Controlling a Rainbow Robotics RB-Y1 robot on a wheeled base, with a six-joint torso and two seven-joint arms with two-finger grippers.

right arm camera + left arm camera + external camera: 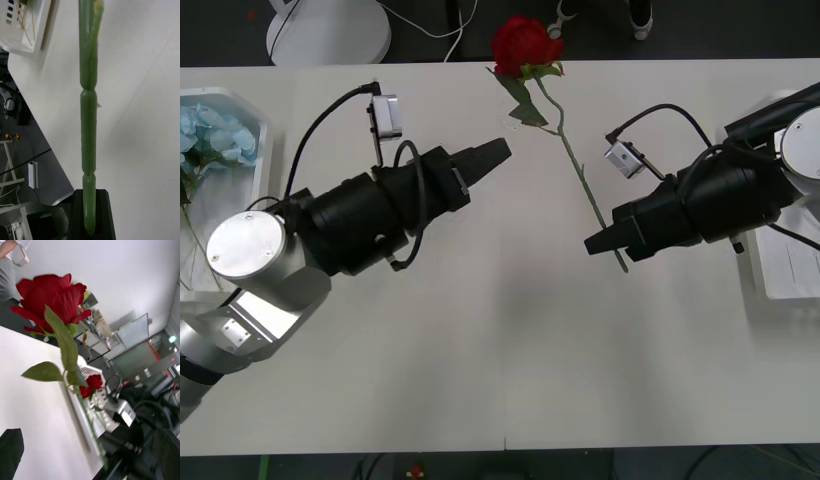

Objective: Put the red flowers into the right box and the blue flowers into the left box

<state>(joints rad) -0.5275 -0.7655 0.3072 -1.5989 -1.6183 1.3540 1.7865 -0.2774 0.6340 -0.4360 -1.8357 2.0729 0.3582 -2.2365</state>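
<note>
Right gripper (604, 241): black fingers clenched on the lower stem of a red rose (525, 42), above the table's right half.
Left gripper (492, 154): over mid-table, tip towards the rose leaves, nothing held; its fingers are wide apart.
Rose: stem slants away across the white table (480, 350), bloom at the far edge.
Left box (255, 150): at the table's left end, blue flowers (215, 132) inside.
Right box (785, 265): at the table's right end, behind the right arm.
</note>
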